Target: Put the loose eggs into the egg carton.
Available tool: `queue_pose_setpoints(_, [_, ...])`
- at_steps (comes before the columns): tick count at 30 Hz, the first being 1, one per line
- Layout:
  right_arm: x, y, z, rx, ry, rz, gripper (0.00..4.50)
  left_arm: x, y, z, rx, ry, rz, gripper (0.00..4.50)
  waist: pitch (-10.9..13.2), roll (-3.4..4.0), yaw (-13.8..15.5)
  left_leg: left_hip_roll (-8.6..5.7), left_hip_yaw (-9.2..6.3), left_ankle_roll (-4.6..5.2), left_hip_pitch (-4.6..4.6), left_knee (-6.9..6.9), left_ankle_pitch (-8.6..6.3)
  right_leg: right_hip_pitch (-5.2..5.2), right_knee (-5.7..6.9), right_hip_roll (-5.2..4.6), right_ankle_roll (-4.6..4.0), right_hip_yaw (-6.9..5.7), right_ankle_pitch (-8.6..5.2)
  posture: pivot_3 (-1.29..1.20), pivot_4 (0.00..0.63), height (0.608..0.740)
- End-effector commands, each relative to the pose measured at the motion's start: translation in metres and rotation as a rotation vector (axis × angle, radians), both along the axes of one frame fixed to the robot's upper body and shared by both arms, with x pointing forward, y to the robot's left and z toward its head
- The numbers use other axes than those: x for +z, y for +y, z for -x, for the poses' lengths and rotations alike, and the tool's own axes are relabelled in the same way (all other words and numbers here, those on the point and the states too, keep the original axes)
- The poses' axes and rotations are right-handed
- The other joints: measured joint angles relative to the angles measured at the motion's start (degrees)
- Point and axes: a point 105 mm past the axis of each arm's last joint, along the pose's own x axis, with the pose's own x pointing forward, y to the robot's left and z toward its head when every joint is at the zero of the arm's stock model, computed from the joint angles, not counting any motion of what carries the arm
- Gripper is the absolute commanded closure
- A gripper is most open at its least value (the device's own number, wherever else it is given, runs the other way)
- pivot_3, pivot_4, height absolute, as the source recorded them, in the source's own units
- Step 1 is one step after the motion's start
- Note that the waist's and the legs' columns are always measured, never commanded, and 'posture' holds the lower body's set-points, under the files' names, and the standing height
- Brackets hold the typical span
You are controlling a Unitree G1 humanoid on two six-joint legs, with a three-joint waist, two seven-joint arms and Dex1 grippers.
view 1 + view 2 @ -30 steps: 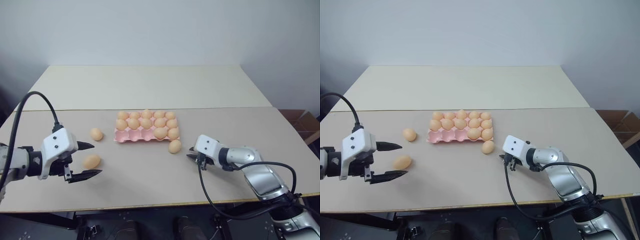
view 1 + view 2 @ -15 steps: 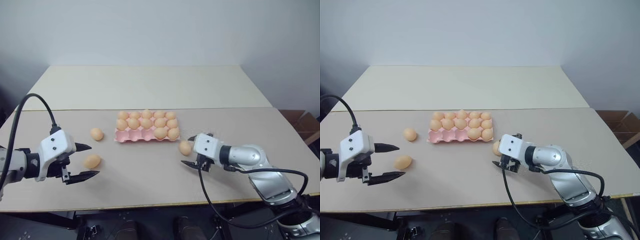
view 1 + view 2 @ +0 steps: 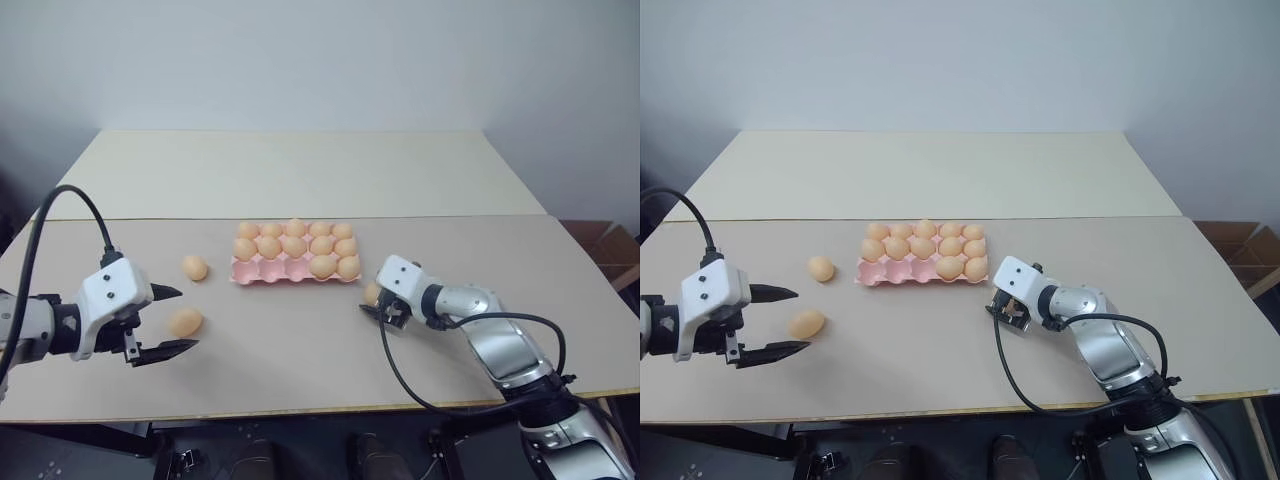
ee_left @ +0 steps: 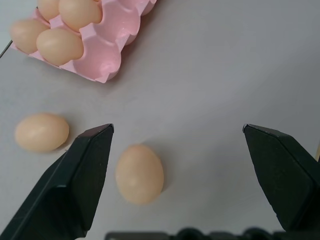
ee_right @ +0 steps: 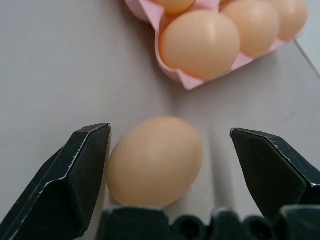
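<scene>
Right claw (image 5: pixel 167 150) spread wide, one loose egg (image 5: pixel 155 161) lying between its fingers on the counter (image 3: pixel 300 350), just beside the egg carton (image 3: pixel 262 272); I read this as my approach to grasp it. Left claw (image 3: pixel 168 320), equally wide, brackets a second egg (image 3: pixel 186 321), a third (image 3: pixel 195 267) nearby. Head views show empty front cups; the right wrist view alone shows its egg unpinched
</scene>
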Motion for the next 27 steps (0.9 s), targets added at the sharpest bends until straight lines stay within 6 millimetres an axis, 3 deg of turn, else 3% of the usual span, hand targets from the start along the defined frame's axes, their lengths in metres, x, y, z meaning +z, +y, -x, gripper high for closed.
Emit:
queue_pose_setpoints(1, [0.009, -0.002, -0.002, -0.018, -0.013, -0.031, 0.04, 0.01, 0.001, 0.002, -0.003, -0.044, -0.024, 0.0, 0.0, 0.0, 0.0, 0.0, 0.0, 0.0, 0.0, 0.0, 0.0, 0.0, 0.0, 0.0, 0.0, 0.0, 0.0, 0.0, 0.15, 0.74])
queue_pose_setpoints(4, [0.008, -0.002, 0.001, -0.013, 0.018, -0.062, 0.64, 0.01, 0.002, 0.002, 0.0, -0.043, -0.027, 0.0, 0.0, 0.0, 0.0, 0.01, -0.01, 0.0, 0.02, 0.0, 0.0, 0.0, 0.01, 0.01, 0.0, -0.01, 0.0, 0.0, 0.15, 0.74])
queue_pose_setpoints(9, [0.01, 0.0, 0.0, -0.021, -0.004, -0.07, 2.23, 0.01, 0.001, 0.001, -0.004, -0.045, -0.024, 0.0, 0.0, 0.0, 0.0, 0.01, -0.01, 0.0, 0.03, 0.0, 0.0, 0.01, 0.02, 0.0, 0.0, -0.01, 0.0, 0.0, 0.15, 0.74])
queue_pose_setpoints(10, [0.011, 0.0, 0.001, -0.017, -0.009, -0.063, 2.36, 0.01, 0.001, 0.001, -0.006, -0.046, -0.026, 0.0, 0.0, 0.0, 0.0, 0.01, -0.01, 0.0, 0.03, 0.0, 0.0, 0.01, 0.02, 0.01, 0.0, -0.01, 0.0, 0.0, 0.15, 0.74])
queue_pose_setpoints(16, [0.024, -0.005, -0.001, -0.015, -0.08, -0.026, 2.44, 0.01, 0.002, -0.001, -0.001, -0.056, -0.03, 0.0, 0.0, 0.0, 0.0, 0.0, -0.01, 0.0, 0.01, 0.0, 0.0, 0.0, 0.01, 0.0, 0.0, -0.01, 0.0, 0.0, 0.15, 0.74])
queue_pose_setpoints(20, [0.054, -0.008, -0.004, 0.008, -0.204, 0.007, 2.44, 0.01, 0.004, 0.001, 0.015, -0.059, -0.026, 0.0, 0.0, 0.0, -0.05, 0.0, -0.01, 0.0, 0.01, 0.0, 0.0, -0.01, 0.01, 0.0, 0.0, -0.01, 0.0, 0.0, 0.15, 0.74])
queue_pose_setpoints(23, [0.071, 0.004, -0.003, 0.084, -0.281, 0.02, 2.44, 0.009, 0.007, 0.001, 0.03, -0.058, -0.028, 0.0, 0.0, 0.0, -0.26, 0.01, 0.0, 0.0, 0.03, 0.0, 0.0, -0.02, 0.01, 0.01, 0.0, -0.01, 0.0, 0.0, 0.15, 0.74])
queue_pose_setpoints(27, [0.082, 0.035, 0.0, 0.231, -0.315, 0.007, 2.44, 0.008, 0.011, 0.003, 0.044, -0.055, -0.029, 0.0, 0.0, 0.0, -0.38, 0.07, -0.01, 0.0, 0.06, -0.02, 0.0, -0.02, 0.03, 0.08, -0.02, -0.02, -0.01, 0.0, 0.15, 0.74])
